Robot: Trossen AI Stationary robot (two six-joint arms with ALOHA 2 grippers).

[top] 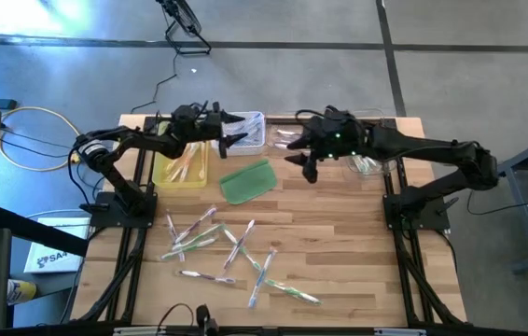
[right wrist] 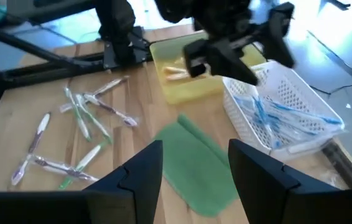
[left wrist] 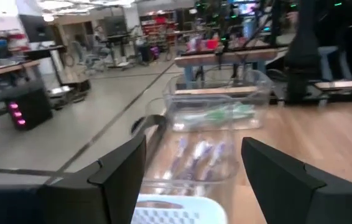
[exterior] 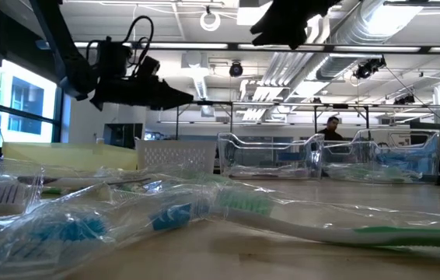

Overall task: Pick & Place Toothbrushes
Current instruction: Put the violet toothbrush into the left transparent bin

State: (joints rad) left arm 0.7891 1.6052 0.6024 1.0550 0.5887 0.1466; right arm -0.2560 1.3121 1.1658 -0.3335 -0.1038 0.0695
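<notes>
Several wrapped toothbrushes (top: 227, 252) lie loose on the near half of the wooden table; they also show in the right wrist view (right wrist: 76, 130) and close up in the low view (exterior: 298, 218). My left gripper (top: 236, 133) hovers open and level above the white basket (top: 250, 131), with nothing between its fingers (left wrist: 193, 146). To the right of the flat green pad (top: 248, 180), my right gripper (top: 299, 161) stands open and tilted down, also with nothing between its fingers (right wrist: 196, 149). The pad lies flat on the table.
A yellow tray (top: 180, 168) holds a few toothbrushes at the far left. The white basket (right wrist: 282, 112) holds blue ones. Clear bins (left wrist: 216, 112) with purple and green toothbrushes stand along the far edge. A person (exterior: 331, 128) shows in the room behind.
</notes>
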